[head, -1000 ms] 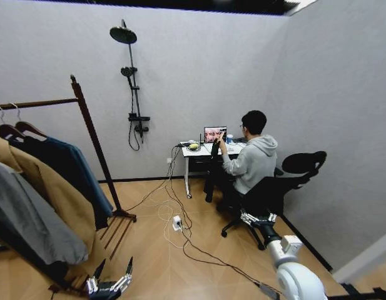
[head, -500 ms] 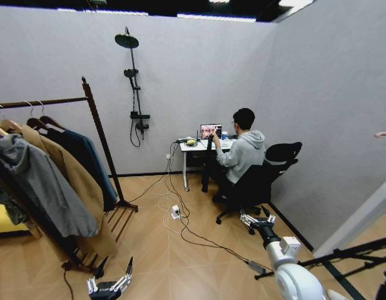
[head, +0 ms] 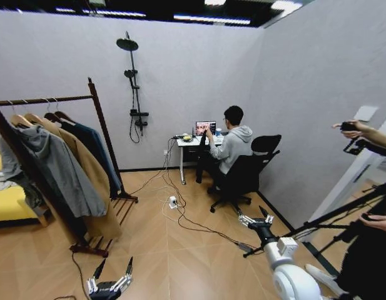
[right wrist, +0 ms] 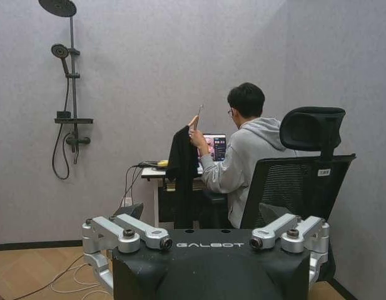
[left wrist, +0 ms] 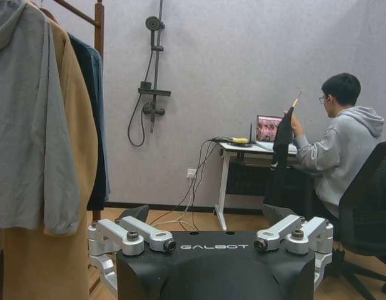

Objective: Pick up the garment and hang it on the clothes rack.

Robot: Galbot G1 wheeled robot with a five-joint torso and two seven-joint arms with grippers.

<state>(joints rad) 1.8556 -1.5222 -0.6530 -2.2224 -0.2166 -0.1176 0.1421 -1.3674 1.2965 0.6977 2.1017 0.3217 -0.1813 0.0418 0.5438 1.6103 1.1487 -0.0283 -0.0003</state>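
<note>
Reddish-brown wood makes up the clothes rack (head: 92,112), the biggest thing of the task, standing on the robot's left with its bar running between two posts and a slatted base on the floor. Four pieces hang from that bar: a grey hooded jacket (head: 52,165) nearest, a tan coat (head: 86,169) behind it, then a dark piece, and the dark teal-blue garment (head: 99,153) farthest along, next to the post, its hanger hook over the bar. So the garment hangs on the rack already, partly covered by the tan coat; reaching it would probably mean coming in from the post side, since the three other pieces crowd it from the front.

Across the room a person sits in a black office chair (head: 249,169) at a small bench (head: 191,145) that carries a laptop, to the right of a shower fitting (head: 133,81) on the wall. White and black cables (head: 180,219) trail over the wood floor between bench and rack and could snag the base if it drives that way. A tripod (head: 343,215) and a second person's hands with a camera stand on the robot's right.

Both arms hang low and idle, well apart from the rack. The left gripper (head: 109,284) points forward with its fingers (left wrist: 127,234) spread and nothing between them. The right gripper (head: 255,220) is likewise spread and empty, its fingers (right wrist: 124,233) wide in its own wrist view.
</note>
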